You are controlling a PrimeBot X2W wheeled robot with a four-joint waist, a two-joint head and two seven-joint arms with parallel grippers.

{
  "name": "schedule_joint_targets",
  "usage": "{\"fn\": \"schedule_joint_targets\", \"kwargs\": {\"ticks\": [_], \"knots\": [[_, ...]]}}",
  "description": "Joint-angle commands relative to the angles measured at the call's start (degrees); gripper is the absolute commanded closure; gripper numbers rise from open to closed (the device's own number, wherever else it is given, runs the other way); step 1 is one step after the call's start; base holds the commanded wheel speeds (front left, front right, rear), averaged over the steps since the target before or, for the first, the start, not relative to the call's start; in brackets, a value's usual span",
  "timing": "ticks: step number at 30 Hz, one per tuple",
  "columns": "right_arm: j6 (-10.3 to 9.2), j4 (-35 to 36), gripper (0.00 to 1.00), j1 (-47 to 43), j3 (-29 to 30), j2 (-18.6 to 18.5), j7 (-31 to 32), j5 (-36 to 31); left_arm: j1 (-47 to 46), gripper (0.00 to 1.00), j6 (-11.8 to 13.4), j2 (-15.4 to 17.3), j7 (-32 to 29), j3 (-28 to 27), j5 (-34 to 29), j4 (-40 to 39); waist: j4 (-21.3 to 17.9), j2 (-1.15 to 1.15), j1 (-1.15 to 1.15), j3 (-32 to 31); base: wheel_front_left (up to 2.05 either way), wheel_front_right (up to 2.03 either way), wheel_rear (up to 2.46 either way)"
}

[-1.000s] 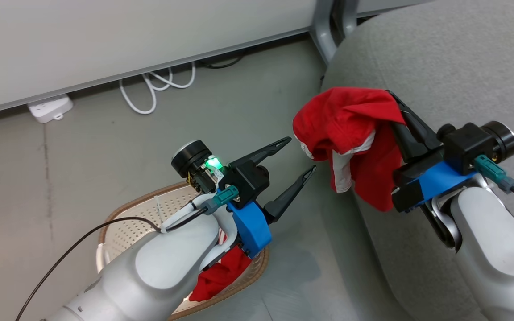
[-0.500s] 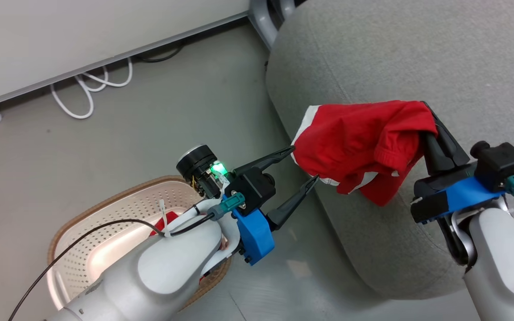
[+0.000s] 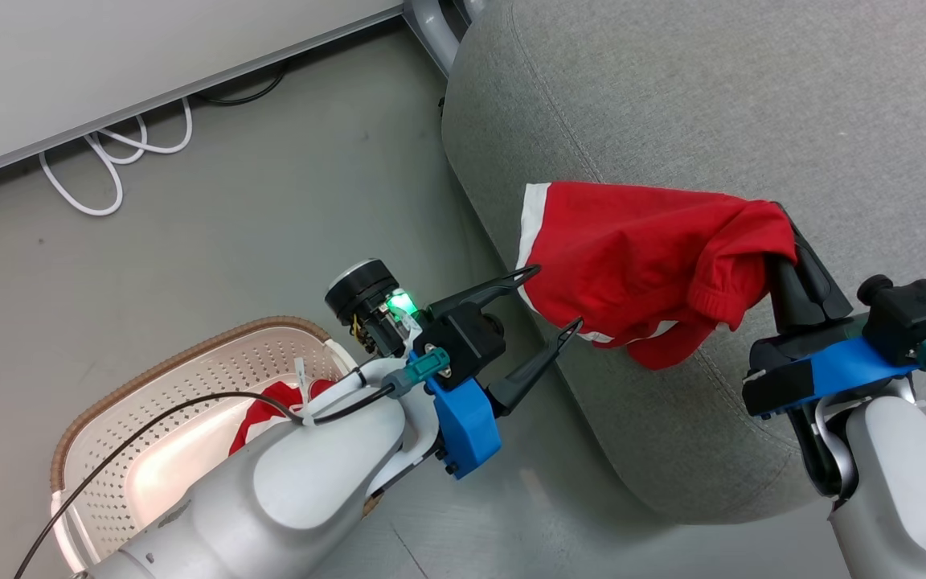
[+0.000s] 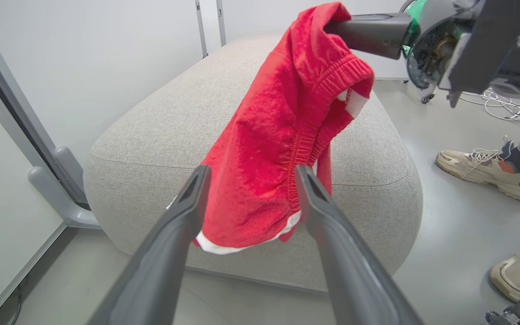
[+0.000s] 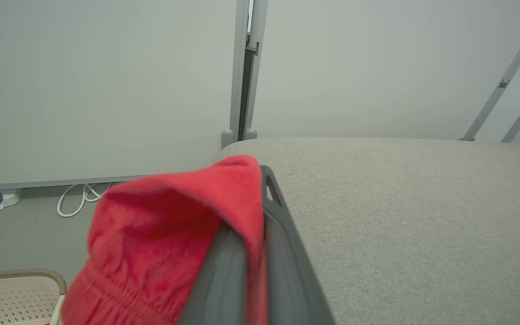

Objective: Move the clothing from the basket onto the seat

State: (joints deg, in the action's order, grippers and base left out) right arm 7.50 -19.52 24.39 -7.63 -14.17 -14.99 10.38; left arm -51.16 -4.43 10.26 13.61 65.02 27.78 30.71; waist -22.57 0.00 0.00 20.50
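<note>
My right gripper (image 3: 784,233) is shut on a red garment (image 3: 640,265) with white trim, holding it above the grey seat (image 3: 712,104); the cloth drapes over the seat's left edge. The same garment (image 4: 278,135) hangs in front of my open left gripper (image 4: 248,174), its lower hem between the fingertips but not pinched. In the head view the left gripper (image 3: 559,297) stands open beside the seat's side. More red clothing (image 3: 270,402) lies in the cream basket (image 3: 141,402) on the floor at lower left, partly hidden by my left arm. The right wrist view shows the red cloth (image 5: 169,234) wrapped over the closed fingers.
A white cable (image 3: 109,161) loops on the floor by the wall at upper left. A grey metal post foot (image 3: 431,20) stands at the seat's far corner. A person's feet in pale sneakers (image 4: 485,174) stand beyond the seat in the left wrist view.
The head camera has swung, shifting the scene left. The right gripper has carried the garment further over the seat, and the cloth now spreads out along the seat's edge near the left fingertips.
</note>
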Motion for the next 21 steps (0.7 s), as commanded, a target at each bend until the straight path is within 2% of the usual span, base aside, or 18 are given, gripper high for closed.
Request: {"fn": "schedule_joint_targets", "kwargs": {"ticks": [1, 11, 16, 21], "knots": [[-0.02, 0.4, 1.0, -0.63, 0.25, 0.26, -0.31, -0.53, -0.62, 0.0, 0.26, 0.2, -0.02, 0.01, 0.2, -0.16, 0.02, 0.0, 0.0, 0.0, 0.0, 0.0, 0.0], [-0.02, 4.45, 1.0, 3.96, 2.88, -1.8, -0.3, 0.32, -2.4, 0.0, 0.91, 0.74, 0.11, -0.41, -0.21, -1.49, 1.03, 0.0, 0.0, 2.74, 0.0, 0.0, 0.0], [-0.02, 8.63, 1.0, 9.86, 5.7, -4.72, -0.31, 1.21, -4.83, 0.0, 1.8, 2.19, -0.33, -1.22, -0.87, -3.52, 1.26, 0.0, 0.0, 7.28, 0.0, 0.0, 0.0], [-0.02, 10.97, 1.0, 17.75, 11.66, -8.31, -0.3, 3.77, -7.78, 0.0, 2.5, 4.39, -1.44, -2.13, -1.73, -5.73, 1.18, 0.0, 0.0, 13.5, 0.0, 0.0, 0.0]]}}
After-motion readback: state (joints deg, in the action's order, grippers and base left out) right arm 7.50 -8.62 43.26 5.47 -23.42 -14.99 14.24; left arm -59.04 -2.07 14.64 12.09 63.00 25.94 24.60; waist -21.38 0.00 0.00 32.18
